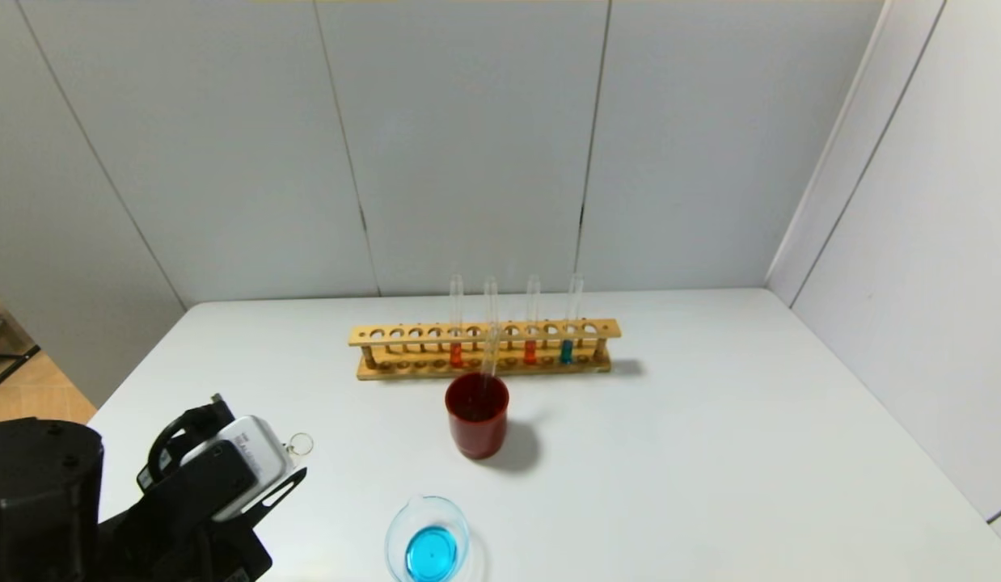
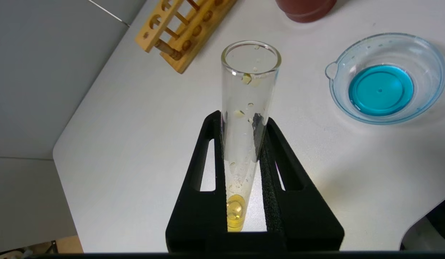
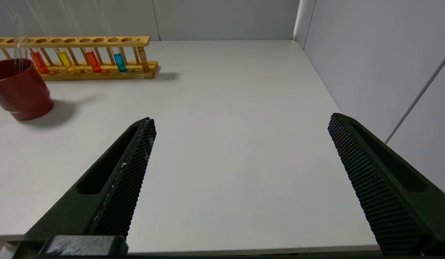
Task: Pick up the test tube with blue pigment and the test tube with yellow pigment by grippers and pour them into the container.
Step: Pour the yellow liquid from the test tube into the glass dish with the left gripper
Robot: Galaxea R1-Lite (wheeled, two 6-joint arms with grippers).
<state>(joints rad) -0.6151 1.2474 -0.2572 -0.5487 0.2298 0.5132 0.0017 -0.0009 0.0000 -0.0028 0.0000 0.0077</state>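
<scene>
Left hand clamped on yellow tube, near-left over bench; little yellow liquid at tube's closed end, mouth pointing away from hand. Beaker right of hand at near edge, blue liquid inside. Red cup farther back, clear tube standing in it. Rack behind cup with blue tube, two orange-red tubes and second yellow tube. Right hand wide, nothing held, over right part of bench.
</scene>
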